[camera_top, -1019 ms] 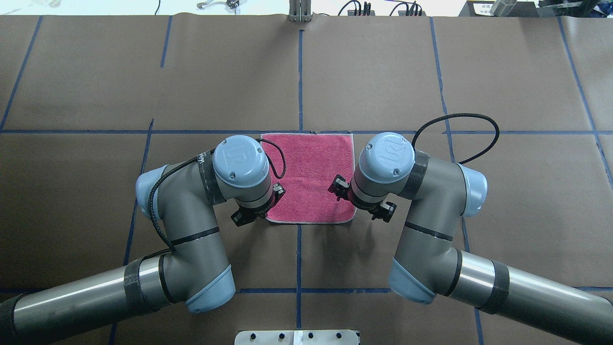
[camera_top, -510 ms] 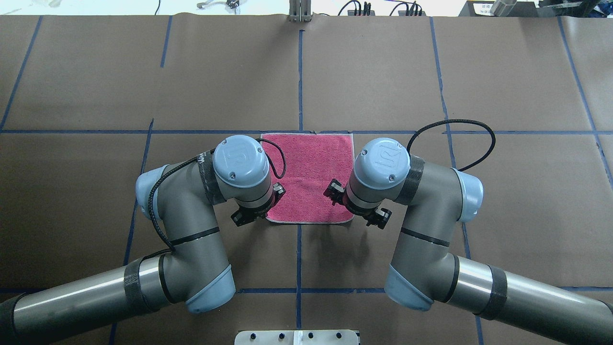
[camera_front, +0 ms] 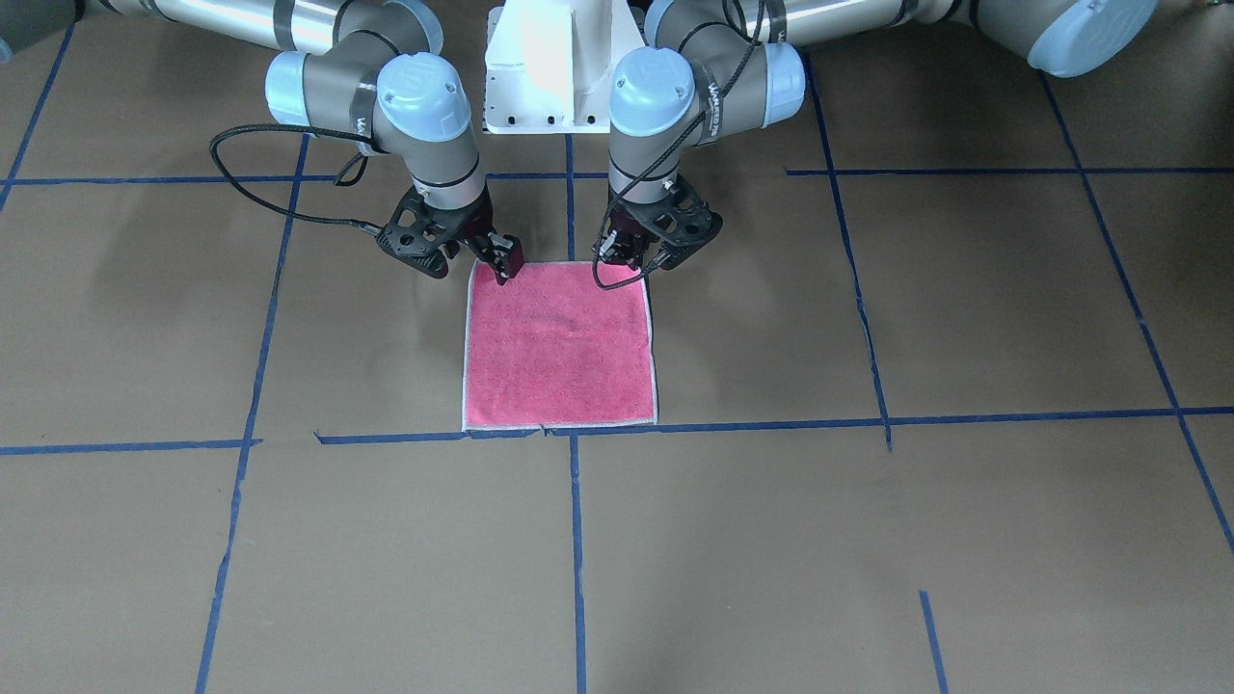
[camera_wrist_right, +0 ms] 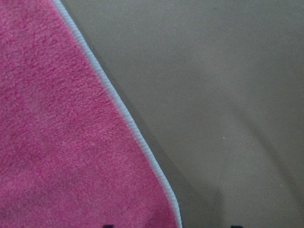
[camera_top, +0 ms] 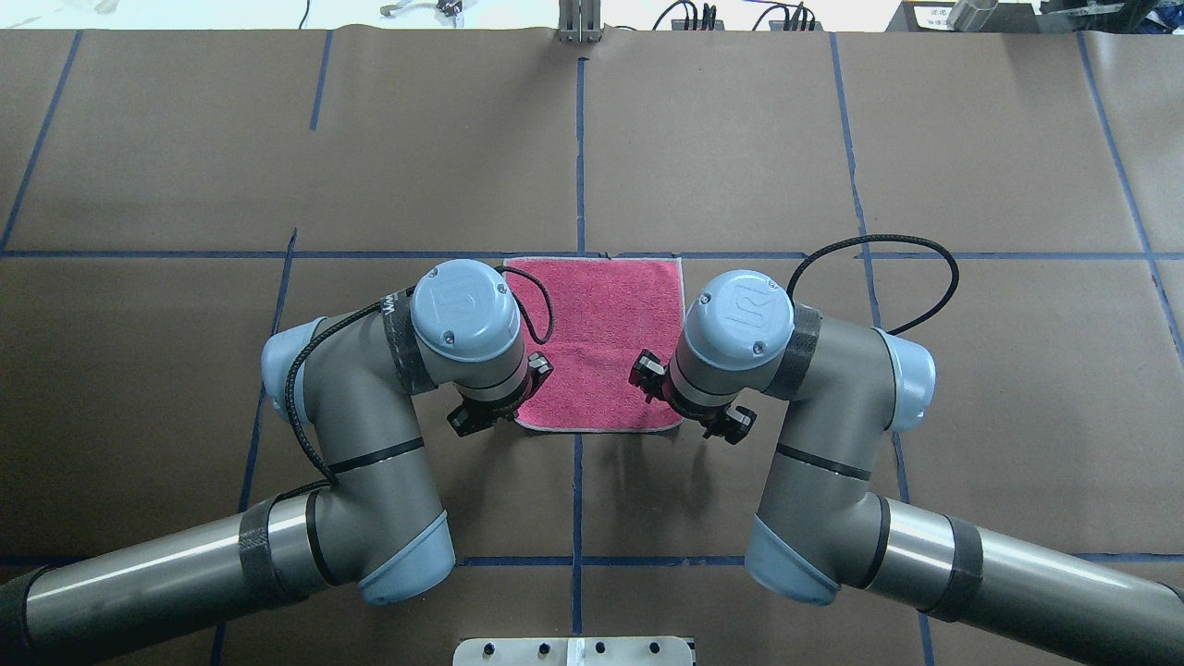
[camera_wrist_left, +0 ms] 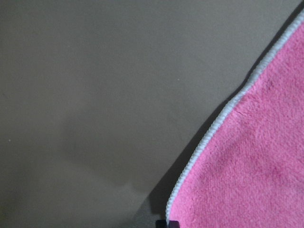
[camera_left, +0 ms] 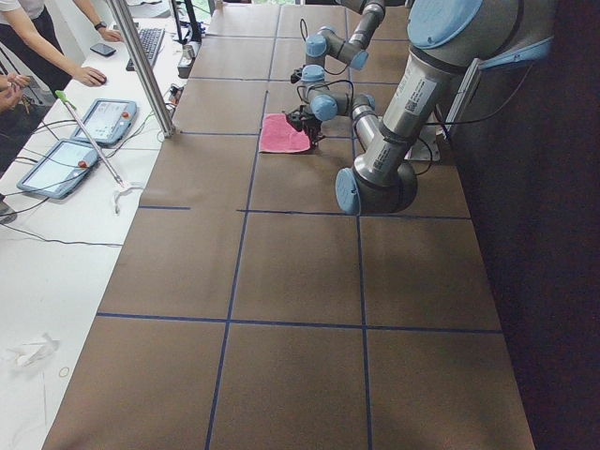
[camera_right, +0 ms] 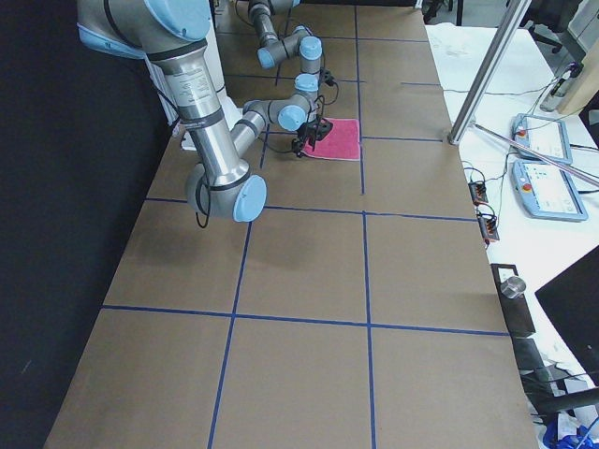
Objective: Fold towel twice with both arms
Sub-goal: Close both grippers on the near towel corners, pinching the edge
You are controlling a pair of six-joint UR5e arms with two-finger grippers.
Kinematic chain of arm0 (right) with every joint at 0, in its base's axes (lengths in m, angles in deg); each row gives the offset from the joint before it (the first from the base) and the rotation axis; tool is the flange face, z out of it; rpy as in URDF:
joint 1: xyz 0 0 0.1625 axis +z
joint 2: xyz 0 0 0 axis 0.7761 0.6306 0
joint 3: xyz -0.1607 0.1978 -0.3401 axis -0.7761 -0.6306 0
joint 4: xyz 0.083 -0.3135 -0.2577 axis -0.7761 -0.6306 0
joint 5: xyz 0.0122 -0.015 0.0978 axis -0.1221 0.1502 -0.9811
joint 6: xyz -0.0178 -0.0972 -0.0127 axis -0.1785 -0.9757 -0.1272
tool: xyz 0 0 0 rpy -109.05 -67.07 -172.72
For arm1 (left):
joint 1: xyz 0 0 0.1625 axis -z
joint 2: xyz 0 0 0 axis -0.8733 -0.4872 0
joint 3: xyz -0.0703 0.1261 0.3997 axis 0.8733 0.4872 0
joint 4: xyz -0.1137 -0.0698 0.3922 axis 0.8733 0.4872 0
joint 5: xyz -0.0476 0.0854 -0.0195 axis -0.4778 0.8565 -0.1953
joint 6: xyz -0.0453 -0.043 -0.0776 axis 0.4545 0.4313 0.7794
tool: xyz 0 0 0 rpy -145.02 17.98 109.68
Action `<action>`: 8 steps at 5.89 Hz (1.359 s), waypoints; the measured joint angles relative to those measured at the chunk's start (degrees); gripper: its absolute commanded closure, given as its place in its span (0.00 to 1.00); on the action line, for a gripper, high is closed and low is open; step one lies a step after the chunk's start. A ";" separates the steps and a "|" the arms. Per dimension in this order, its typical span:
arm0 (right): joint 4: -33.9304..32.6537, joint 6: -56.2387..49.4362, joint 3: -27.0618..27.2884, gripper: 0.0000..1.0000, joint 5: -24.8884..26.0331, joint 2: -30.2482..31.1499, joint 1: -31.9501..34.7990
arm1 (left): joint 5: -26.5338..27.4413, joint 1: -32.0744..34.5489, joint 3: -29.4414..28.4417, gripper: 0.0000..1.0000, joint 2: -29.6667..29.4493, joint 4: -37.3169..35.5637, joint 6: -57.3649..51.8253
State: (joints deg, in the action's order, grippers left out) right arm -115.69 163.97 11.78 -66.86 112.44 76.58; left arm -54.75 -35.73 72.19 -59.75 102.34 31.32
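The towel lies flat on the brown table, pink face up, with a whitish border; it also shows in the overhead view. My left gripper is low at the towel's near-left corner and looks shut on it. The left wrist view shows the towel's edge slightly raised and running into a dark fingertip. My right gripper is open, down at the near-right corner, one finger over the towel and the other off it. The right wrist view shows the towel's edge flat.
The white pedestal base stands just behind both grippers. The right arm's black cable loop arches over the table. Blue tape lines cross the brown paper. A metal post, tablets and operators stand along the far side.
My right arm has shifted a little toward me, its gripper still at the towel's near-right corner. The left arm and the towel have not moved.
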 measured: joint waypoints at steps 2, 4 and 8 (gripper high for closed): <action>0.02 0.27 -0.08 0.50 0.01 0.05 -0.11 | 0.05 0.02 0.07 1.00 -0.01 0.00 0.00; 0.08 0.36 -0.15 0.70 0.01 0.05 -0.23 | 0.06 0.03 0.18 1.00 -0.05 0.00 -0.01; 0.09 0.99 -0.04 1.00 0.30 0.19 -0.56 | 0.06 0.15 0.21 1.00 -0.10 -0.09 -0.07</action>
State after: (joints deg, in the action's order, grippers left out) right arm -115.60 164.95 11.73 -66.56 112.63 76.02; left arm -54.69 -35.59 72.40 -59.85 102.25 31.25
